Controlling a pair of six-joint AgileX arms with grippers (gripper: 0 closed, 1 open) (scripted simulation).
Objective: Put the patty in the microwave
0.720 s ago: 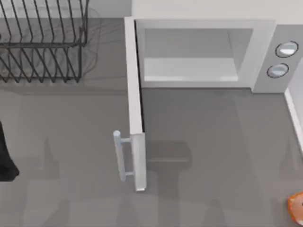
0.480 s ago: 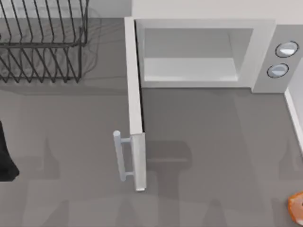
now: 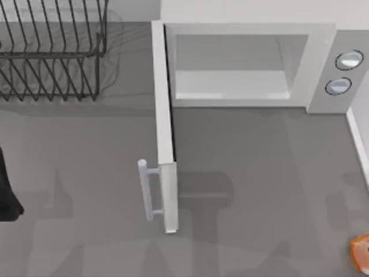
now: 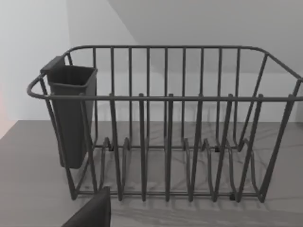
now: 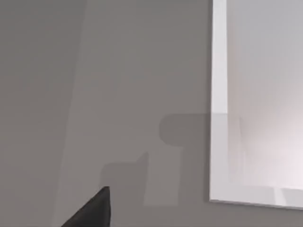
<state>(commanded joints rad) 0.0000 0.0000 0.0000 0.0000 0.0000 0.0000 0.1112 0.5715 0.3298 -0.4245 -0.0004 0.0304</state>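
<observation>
Fingers [image 4: 92, 213] on our left gripper are showing as one dark wedge in the left wrist view, and the right gripper's fingers [image 5: 92, 210] as another in the right wrist view. We are not able to tell whether either pair is spread or pressed together. Neither is pinching anything we can see.

The patty [image 3: 361, 252] is lying on the grey table [image 3: 259, 173] at the near right corner of the top view, partly cut by the edge and well apart from the microwave [image 3: 320, 63]. The left arm [image 3: 7, 190] is sitting at the far left edge, facing the dish rack [image 4: 165, 123].

We are judging the risks this way. The patty is sitting so near the table's right side that a clumsy approach could be nudging it off. Thin and flat, it is offering little to grip, so the fingers may be scraping the table or letting it slip. The open door [image 3: 164, 127] and its handle [image 3: 147, 190] are jutting toward us, so a carry from the left would be risking a bump.

The patty is looking like a small orange disc with pale patches. The microwave is a smooth white box with a pale grey cavity and two round knobs. Its handle is a silver bar. The rack is thin black wire with a dark cup [image 4: 71, 113] hanging on it.
</observation>
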